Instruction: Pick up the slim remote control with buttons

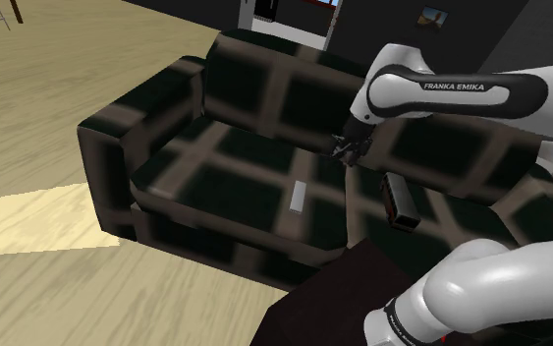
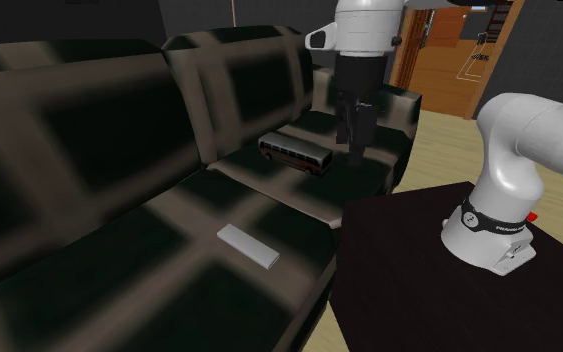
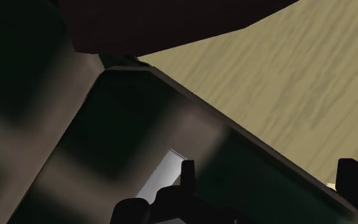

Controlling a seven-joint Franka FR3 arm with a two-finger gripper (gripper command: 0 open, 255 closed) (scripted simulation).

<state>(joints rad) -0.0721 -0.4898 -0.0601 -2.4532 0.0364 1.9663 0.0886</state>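
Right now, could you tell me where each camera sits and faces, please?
Shoulder view: beside the stand, looking down over the sofa; arm shows.
Second exterior view: above the sofa's end, looking along its seat; arm, stand show.
Wrist view: behind the open jaws, which show, facing the seat.
Shared: the white remote, all three.

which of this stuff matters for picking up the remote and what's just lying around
For the job:
slim flat pale grey remote
all-black two-finger gripper, open

Just lying about:
dark toy bus with red trim
dark checked sofa, which both lie on
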